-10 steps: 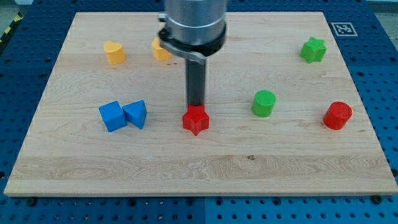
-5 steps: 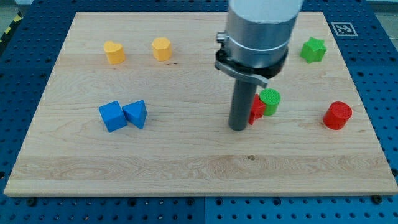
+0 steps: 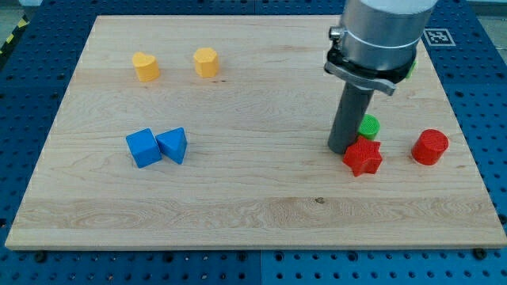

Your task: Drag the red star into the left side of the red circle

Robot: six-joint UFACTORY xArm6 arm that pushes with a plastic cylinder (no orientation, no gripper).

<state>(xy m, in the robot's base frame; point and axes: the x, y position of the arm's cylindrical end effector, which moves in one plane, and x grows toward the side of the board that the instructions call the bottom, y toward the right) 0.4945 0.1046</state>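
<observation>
The red star lies at the view's right of centre on the wooden board. The red circle stands further to the view's right, with a gap between the two. My tip rests on the board, touching the star's upper left side. The green circle sits just behind the star, partly hidden by the rod.
A blue cube and a blue triangle touch each other at the view's left. Two yellow blocks lie at the upper left. The green star at the upper right is almost wholly hidden behind the arm.
My tip has swept from the board's middle to the view's right, pushing the red star with it. The green circle has been nudged to the right as well.
</observation>
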